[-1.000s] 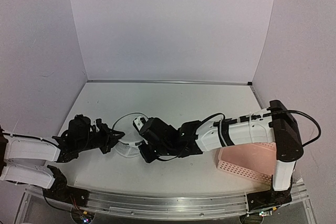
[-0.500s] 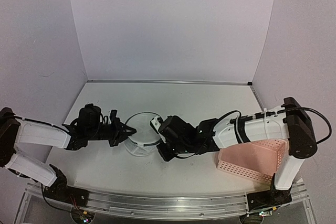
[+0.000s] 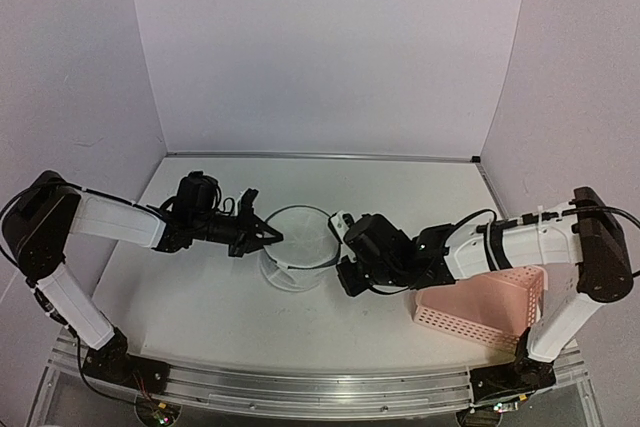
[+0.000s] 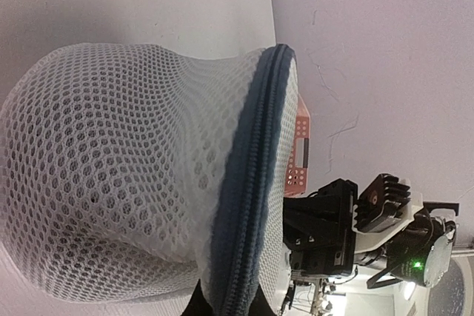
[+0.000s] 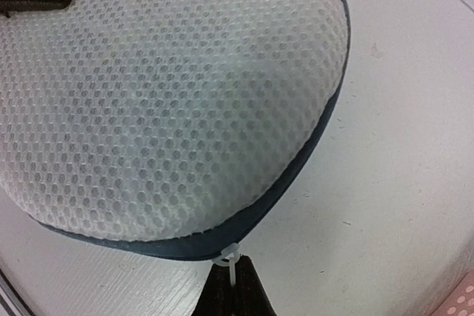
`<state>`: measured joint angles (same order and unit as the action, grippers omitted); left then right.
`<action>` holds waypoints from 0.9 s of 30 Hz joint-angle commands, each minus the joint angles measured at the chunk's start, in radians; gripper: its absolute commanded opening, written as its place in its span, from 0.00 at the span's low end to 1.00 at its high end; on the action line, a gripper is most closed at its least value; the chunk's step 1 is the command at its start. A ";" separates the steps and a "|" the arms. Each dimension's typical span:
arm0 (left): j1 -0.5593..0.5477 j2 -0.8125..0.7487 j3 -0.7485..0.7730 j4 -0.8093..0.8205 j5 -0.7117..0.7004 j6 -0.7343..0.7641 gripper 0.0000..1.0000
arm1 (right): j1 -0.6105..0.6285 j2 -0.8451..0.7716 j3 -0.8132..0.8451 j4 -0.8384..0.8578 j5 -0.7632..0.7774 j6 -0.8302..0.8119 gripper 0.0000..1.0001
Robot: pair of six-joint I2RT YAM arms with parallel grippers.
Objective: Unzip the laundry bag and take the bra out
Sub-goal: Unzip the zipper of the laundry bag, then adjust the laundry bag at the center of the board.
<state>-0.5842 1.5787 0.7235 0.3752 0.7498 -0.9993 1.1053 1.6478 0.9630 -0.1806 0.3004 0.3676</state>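
Where the laundry bag (image 3: 297, 247) is sitting: it is standing upright on the tabletop (image 3: 200, 307), between the two end effectors.
Bag's look: a round body of white translucent mesh is bulging out in a soft dome, and honeycomb holes are showing all over it.
Zipper (image 4: 248, 183): a dark blue-grey band is running around the rim, and its teeth are lying closed along the stretch in view.
Bag's contents: the mesh is blurring whatever is lying within, so I cannot tell what it is holding.
Left end effector (image 3: 268, 239): it is closed, pinching the bag's rim at the zipper band on the bag's left side.
Right end effector (image 5: 234, 290): it is closed, nipping the white tie loop (image 5: 228, 257) that is hanging from the zipper band on the bag's right side.
Pink basket (image 3: 480, 312): the perforated basket is resting on the tabletop to the bag's right, apart from it, with the right arm reaching across above it.
Basket's contents: the arm is covering part of the inside, so I cannot tell.
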 commanded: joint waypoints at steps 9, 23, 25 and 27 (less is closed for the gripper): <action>0.039 0.136 0.368 -0.490 -0.047 0.379 0.01 | -0.032 -0.143 -0.102 0.044 0.003 0.037 0.00; 0.125 0.112 0.507 -0.707 -0.246 0.436 0.61 | 0.026 -0.059 -0.020 0.049 -0.001 0.182 0.00; 0.132 0.068 0.491 -0.722 -0.277 0.426 0.66 | 0.027 -0.043 0.003 0.049 -0.012 0.204 0.00; 0.132 0.016 0.464 -0.729 -0.292 0.409 0.69 | 0.027 -0.026 0.027 0.045 -0.021 0.230 0.00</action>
<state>-0.4591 1.7252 1.1835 -0.3080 0.5392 -0.5915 1.1305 1.5974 0.9112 -0.1505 0.2897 0.5243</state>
